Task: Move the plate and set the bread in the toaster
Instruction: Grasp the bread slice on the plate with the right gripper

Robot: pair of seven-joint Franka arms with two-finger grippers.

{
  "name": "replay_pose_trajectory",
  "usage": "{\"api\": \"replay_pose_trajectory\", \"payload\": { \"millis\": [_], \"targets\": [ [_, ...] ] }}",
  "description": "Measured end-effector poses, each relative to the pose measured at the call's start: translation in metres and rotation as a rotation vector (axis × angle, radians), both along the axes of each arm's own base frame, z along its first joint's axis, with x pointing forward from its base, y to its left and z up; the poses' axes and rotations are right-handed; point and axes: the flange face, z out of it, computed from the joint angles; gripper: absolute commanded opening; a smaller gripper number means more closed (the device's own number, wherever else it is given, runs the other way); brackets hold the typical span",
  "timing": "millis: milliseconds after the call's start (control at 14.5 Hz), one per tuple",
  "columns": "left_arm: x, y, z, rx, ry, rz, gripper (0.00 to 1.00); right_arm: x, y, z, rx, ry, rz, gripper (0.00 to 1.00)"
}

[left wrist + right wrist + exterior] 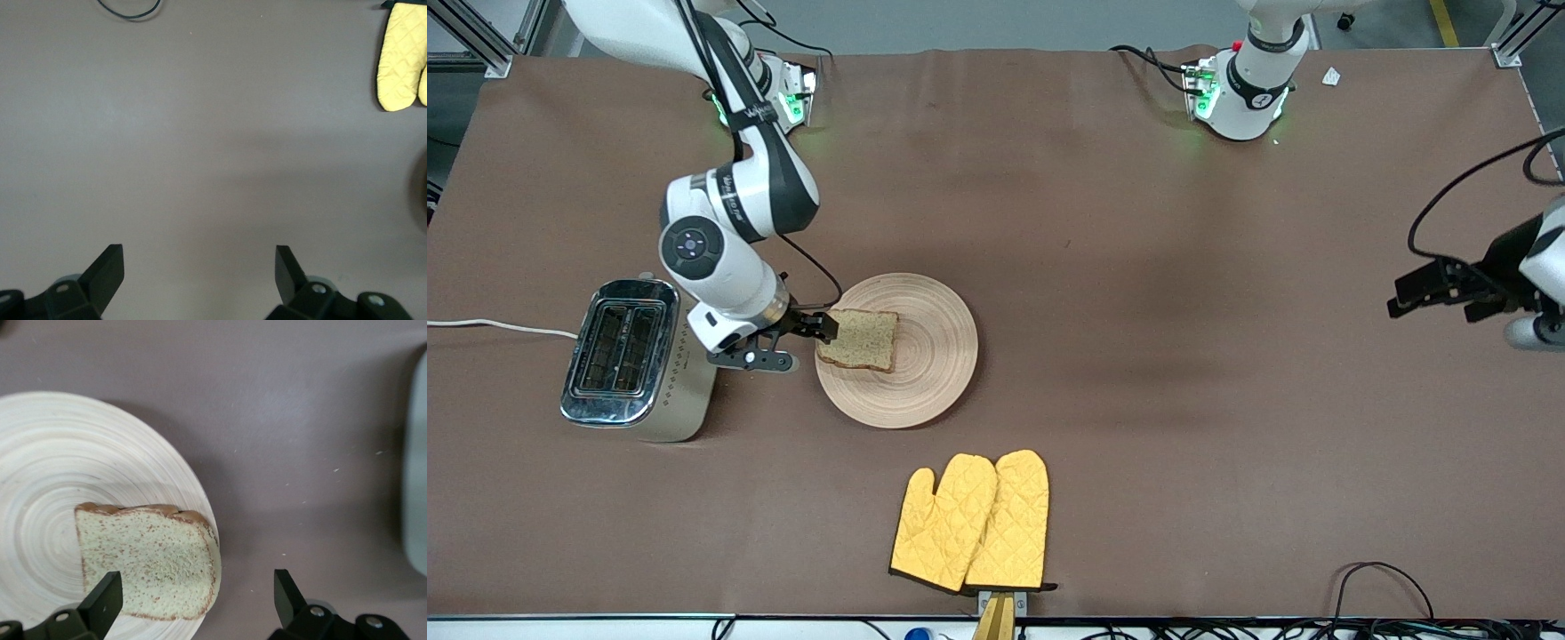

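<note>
Spread fingers of the right gripper (829, 327) are still well above the table; the slice lies on the plate (925, 373) beside the toaster (630, 359). Grasping is not yet in hand; lining up with the slice and coming down is called for next. Open-fingered, the left gripper (1414, 293) waits over bare table.

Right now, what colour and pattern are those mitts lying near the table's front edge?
The oven mitts are bright yellow with diamond quilting and a dark trim; the front view shows them best.
</note>
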Motion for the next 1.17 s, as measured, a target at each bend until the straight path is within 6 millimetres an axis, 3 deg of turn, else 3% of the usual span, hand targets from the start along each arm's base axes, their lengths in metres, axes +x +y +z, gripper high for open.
{"api": "replay_pose_trajectory", "payload": {
  "millis": [138, 345, 414, 690, 966, 1172],
  "targets": [
    [-0.016, -0.01, 0.009, 0.005, -0.02, 0.001, 1.0, -0.007, 0.001, -0.016, 0.008, 0.013, -0.013, 1.0],
    [-0.034, -0.017, 0.003, 0.016, -0.041, -0.009, 1.0, -0.015, -0.005, -0.035, 0.01, -0.006, -0.022, 1.0],
    [-0.037, -0.017, 0.002, 0.018, -0.042, -0.021, 1.0, -0.018, -0.007, -0.04, 0.01, -0.013, -0.024, 0.94],
    [-0.038, -0.008, 0.004, 0.023, -0.047, -0.031, 1.0, -0.023, -0.009, -0.047, 0.008, -0.012, -0.027, 0.8],
    [-0.037, 0.025, 0.007, 0.026, -0.049, 0.002, 1.0, -0.024, -0.01, -0.051, 0.005, -0.008, -0.028, 0.76],
    [-0.042, 0.007, 0.015, 0.029, -0.062, -0.029, 1.0, -0.024, -0.01, -0.06, 0.002, -0.013, -0.03, 0.66]
  ]
}}
